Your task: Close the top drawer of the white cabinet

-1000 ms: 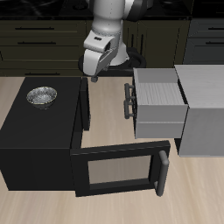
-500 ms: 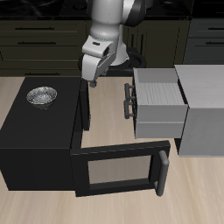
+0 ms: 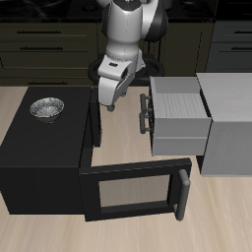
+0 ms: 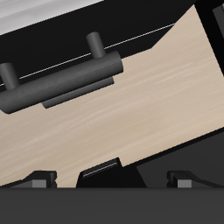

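Note:
The white cabinet (image 3: 228,118) stands on the table beside the black box. Its top drawer (image 3: 181,118) is pulled well out toward the black box, with the short dark bar handle (image 3: 146,114) on its front panel. My gripper (image 3: 106,101) hangs above the table between the black box and the drawer front, a little farther back than the handle and apart from it. In the wrist view the handle (image 4: 61,74) shows close by on the black drawer front (image 4: 52,22). My gripper (image 4: 112,180) is open and empty, with fingertips (image 4: 39,178) set wide apart.
A black box-shaped unit (image 3: 39,157) has its windowed door (image 3: 133,189) swung open toward the table's front edge, reaching below the drawer. A metal bowl (image 3: 46,107) sits on top of it. Dark cabinets (image 3: 49,49) line the back.
The arm has turned and the gripper has dropped lower and moved slightly nearer the drawer handle. The drawer stays pulled out.

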{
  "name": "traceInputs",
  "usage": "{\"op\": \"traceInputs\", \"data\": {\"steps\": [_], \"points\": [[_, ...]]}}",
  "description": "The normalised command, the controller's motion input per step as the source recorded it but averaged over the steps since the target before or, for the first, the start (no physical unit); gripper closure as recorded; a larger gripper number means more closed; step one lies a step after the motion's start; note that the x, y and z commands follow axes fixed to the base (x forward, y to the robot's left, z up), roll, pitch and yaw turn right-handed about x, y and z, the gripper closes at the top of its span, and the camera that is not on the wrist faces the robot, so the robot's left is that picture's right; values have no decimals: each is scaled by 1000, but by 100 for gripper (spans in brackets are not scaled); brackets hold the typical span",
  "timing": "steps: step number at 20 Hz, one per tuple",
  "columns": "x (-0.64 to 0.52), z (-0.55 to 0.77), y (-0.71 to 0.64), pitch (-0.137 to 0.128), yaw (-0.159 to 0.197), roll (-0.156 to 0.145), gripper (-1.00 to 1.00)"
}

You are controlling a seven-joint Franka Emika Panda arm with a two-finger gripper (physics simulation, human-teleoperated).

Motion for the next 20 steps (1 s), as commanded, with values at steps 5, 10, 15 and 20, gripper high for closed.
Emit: {"op": "traceInputs", "data": {"steps": [5,10,15,20], "points": [[85,-152,118,-6,13,25,-100],[39,-121,214,-9,20,38,-100],[48,-53,279,-10,5,55,-100],[33,-84,327,-9,7,53,-100]]}}
